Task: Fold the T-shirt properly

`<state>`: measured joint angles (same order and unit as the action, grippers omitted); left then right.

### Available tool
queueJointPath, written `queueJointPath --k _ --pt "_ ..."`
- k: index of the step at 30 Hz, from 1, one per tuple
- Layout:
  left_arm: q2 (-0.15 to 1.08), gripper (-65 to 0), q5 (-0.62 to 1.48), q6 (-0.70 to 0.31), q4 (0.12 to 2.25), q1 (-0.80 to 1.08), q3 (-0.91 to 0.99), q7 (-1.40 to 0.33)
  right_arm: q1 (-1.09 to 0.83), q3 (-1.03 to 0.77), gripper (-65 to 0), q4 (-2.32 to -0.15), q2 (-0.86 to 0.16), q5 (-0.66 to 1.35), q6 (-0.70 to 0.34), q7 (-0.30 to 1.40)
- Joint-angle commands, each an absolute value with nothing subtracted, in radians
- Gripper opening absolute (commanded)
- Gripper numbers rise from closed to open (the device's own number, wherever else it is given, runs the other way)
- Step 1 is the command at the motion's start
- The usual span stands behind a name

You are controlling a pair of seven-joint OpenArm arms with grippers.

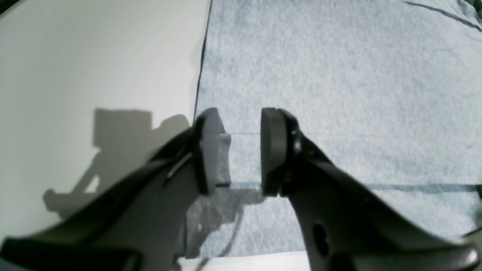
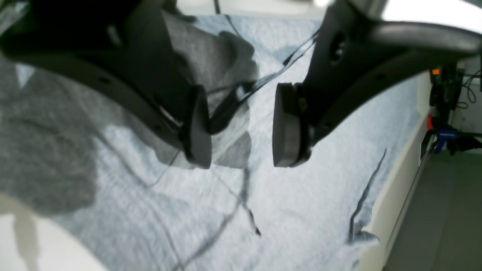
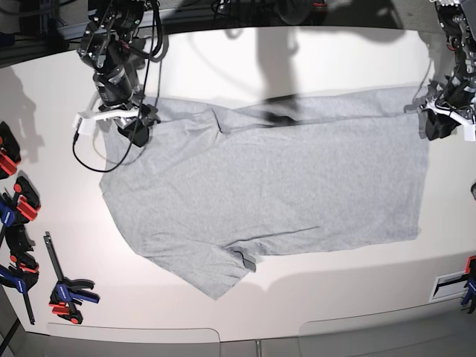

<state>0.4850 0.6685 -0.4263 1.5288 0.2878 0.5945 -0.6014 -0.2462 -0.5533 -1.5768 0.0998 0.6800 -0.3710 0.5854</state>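
We see left gripper (image 1: pixel 241 150) parted, empty, over shirt (image 3: pixel 268 186) edge; right gripper (image 2: pixel 241 128) parted, empty, above shirt.

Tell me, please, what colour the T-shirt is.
Light heather grey T-shirt, plain; clearest in the base view.

Bright overhead light, hard shadows (wrist views blurred)
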Motion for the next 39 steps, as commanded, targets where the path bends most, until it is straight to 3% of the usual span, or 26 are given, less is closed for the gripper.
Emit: queueJointPath --k 1,21,34,36,39 --pt "0.508 -47.7 0.682 -0.43 1.544 0.282 0.601 -0.575 -0.241 -0.555 -39.2 -1.586 0.094 0.686 -0.386 0.567" --pt "0.508 -47.7 0.681 -0.43 1.544 0.283 0.601 -0.575 -0.244 -0.554 -39.2 -1.563 0.089 0.653 -0.385 0.514" --pt "0.508 -47.7 0.681 -0.43 1.544 0.283 0.601 -0.576 -0.244 -0.405 -39.6 -1.563 0.089 0.653 -0.386 0.538" --pt "0.508 -47.7 0.681 -0.43 1.544 0.283 0.601 -0.576 -0.244 -0.405 -41.8 -1.563 0.089 0.653 -0.386 0.538" --pt "0.508 -47.7 0.681 -0.43 1.544 0.283 0.601 -0.575 -0.244 -0.406 -51.3 -1.563 0.089 0.653 -0.386 0.539"
